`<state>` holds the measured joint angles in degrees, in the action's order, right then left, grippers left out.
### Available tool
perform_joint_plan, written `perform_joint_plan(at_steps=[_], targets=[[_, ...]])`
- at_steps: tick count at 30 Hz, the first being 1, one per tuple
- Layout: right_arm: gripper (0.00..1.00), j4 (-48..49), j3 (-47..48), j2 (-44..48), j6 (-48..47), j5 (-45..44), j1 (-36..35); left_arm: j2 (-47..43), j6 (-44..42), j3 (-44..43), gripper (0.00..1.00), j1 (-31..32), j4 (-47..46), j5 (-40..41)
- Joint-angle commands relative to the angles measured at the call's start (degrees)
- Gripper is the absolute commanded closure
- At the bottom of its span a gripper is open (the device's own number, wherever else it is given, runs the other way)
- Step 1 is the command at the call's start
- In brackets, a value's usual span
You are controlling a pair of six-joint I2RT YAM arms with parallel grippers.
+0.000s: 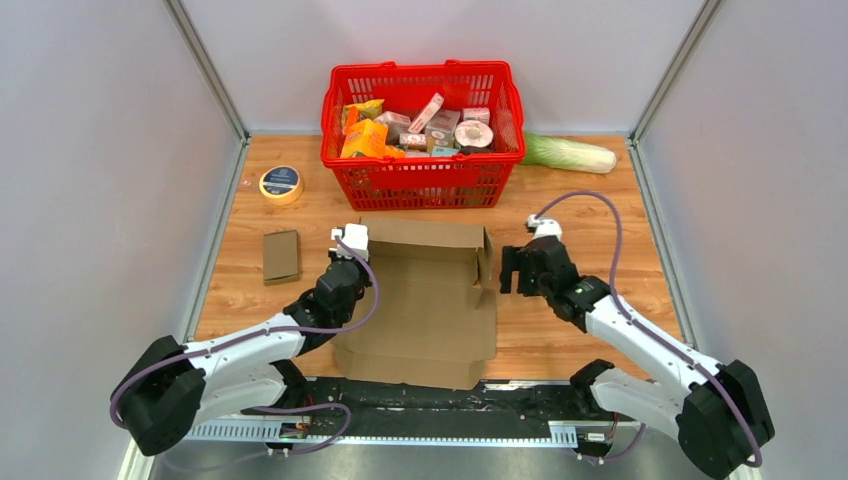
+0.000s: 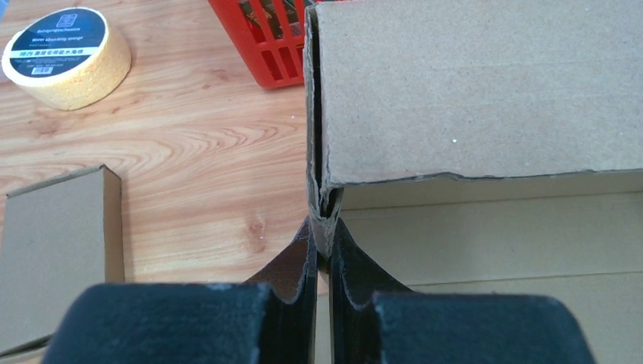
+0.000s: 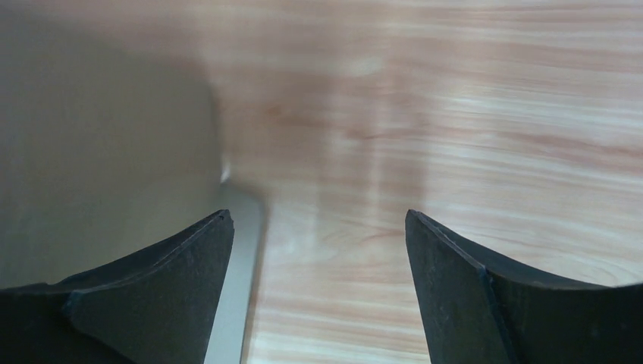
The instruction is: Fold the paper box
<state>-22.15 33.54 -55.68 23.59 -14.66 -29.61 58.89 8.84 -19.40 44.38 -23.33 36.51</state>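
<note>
We pinch the left side wall of the paper box (image 1: 425, 310) with the left gripper (image 2: 324, 227), its jaws closed on the doubled cardboard edge. To do this well, we should hold the pinch firm near the crease and turn the wall up along its score without tearing it. The right gripper (image 1: 512, 270) stands wide open just beside the box's right edge, gripping nothing; we judge it should brace that side. The box lies on the worktop (image 1: 600, 210) between both grippers, in front of the red basket (image 1: 420, 185): brown corrugated board, partly formed, far wall raised, near panel flat, one edge ragged.
</note>
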Motion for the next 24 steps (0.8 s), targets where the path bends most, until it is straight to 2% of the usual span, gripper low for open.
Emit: perform_joint_plan(at_steps=[1, 4, 10, 14, 18, 23, 24], targets=[[0.13, 10.3, 0.2, -0.6, -11.0, 7.3, -5.7, 0.1, 1.7, -1.2, 0.94, -0.9, 1.6, 0.7], [0.14, 16.7, -0.4, -2.1, -15.0, 12.3, -6.0, -0.7, 2.1, -1.2, 0.94, -1.1, 2.5, 0.7], [0.19, 36.5, -6.2, -3.2, -21.5, 10.2, -8.1, -2.4, 2.1, -0.7, 0.94, -1.4, 3.0, 0.0], [0.28, 39.9, -4.9, -6.3, -23.3, 13.6, -8.5, -2.7, 2.5, -0.6, 0.94, -1.6, 2.7, -1.3], [0.28, 47.5, -6.5, -9.2, -24.8, 13.5, -9.1, -3.1, 2.4, -0.4, 0.94, -1.7, 2.2, -2.0], [0.29, 56.9, -6.1, -16.4, -24.4, 9.3, -10.6, -3.3, 2.6, -0.1, 0.94, -1.8, 1.7, -2.9], [0.34, 57.7, -5.2, -17.3, -24.0, 7.9, -10.9, -3.1, 2.6, -0.1, 0.94, -1.8, 1.7, -3.0]])
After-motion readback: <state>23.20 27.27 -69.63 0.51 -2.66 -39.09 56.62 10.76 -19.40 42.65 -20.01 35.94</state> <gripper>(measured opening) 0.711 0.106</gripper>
